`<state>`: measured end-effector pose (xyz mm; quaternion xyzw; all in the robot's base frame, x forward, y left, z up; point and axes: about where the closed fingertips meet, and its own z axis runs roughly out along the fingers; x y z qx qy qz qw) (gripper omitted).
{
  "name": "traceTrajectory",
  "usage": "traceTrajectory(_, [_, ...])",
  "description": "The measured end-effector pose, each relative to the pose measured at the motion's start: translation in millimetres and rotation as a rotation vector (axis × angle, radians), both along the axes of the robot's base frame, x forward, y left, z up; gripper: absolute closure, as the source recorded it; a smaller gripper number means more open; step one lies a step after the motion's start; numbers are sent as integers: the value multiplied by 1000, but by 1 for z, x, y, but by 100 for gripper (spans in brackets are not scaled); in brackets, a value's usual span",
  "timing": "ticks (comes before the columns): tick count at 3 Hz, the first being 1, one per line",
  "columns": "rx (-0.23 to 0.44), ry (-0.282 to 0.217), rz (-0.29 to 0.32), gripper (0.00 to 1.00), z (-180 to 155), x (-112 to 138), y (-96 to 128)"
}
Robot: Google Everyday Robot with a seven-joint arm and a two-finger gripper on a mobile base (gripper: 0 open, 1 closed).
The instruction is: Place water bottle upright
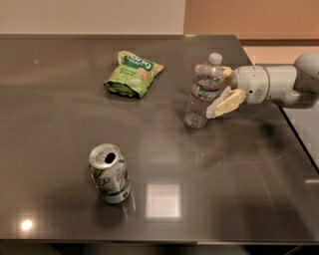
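Surface: table, dark grey, flat and glossy, with bright patches of reflected light near its front edge. Behind it is a plain wall, cream on one side and tan on the other.

Item 1: claw, two pale beige flat fingers on a smooth white cylindrical arm. It reaches in level over the far right part of the table. The fingers are spread wide and clamp nothing. One lies on the near side of the bottle and the other shows just behind its shoulder. I cannot tell whether either one touches it.

Item 2: water bottle, clear ribbed plastic with a white screw cap and a narrow coloured label band at mid-height. It is immediately ahead of the claw, at the fingertips. Its base is on the table and its cap is uppermost. The long axis is near vertical, with the top leaning slightly back toward the claw.

Item 3: snack bag, green crinkled foil, pillow-shaped and lying flat. It is beyond the bottle from the claw and well apart from both.

Item 4: soda can, green and silver metal, cylindrical and standing on end with its mouth opened. It is far from the claw, toward the front edge of the table.

Nothing lies between the claw and the bottle.
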<state>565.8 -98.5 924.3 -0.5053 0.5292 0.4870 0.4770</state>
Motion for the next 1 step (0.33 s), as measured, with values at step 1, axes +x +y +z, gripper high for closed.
traceTrajectory(1, [0, 0, 0, 0, 0, 0, 0])
